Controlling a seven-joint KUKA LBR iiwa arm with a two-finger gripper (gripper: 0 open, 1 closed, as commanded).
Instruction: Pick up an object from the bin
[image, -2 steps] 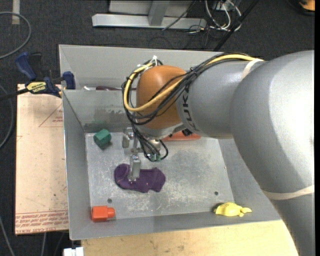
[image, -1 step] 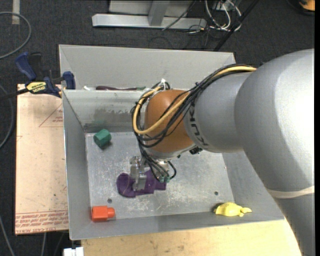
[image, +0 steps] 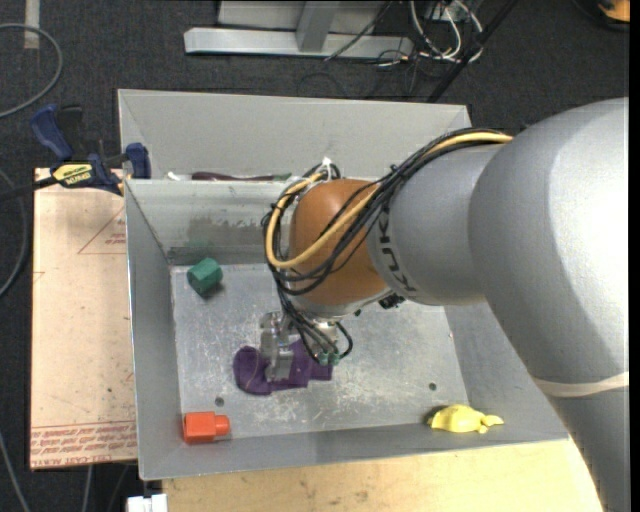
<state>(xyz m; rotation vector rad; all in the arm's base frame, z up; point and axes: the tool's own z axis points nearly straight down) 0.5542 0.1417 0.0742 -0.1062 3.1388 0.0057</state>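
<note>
My gripper (image: 283, 358) is down at the middle of the bin floor, its metal fingers standing in a flat purple thing (image: 255, 372) that spreads out to the left and right of them. Whether the fingers grip the purple thing cannot be made out. A green block (image: 205, 276) lies up and to the left of the gripper, well apart from it.
An orange block (image: 205, 427) lies in the near left corner of the bin. A yellow soft thing (image: 462, 420) rests by the near right edge. The arm, with its orange cover and cables, hangs over the bin's right half.
</note>
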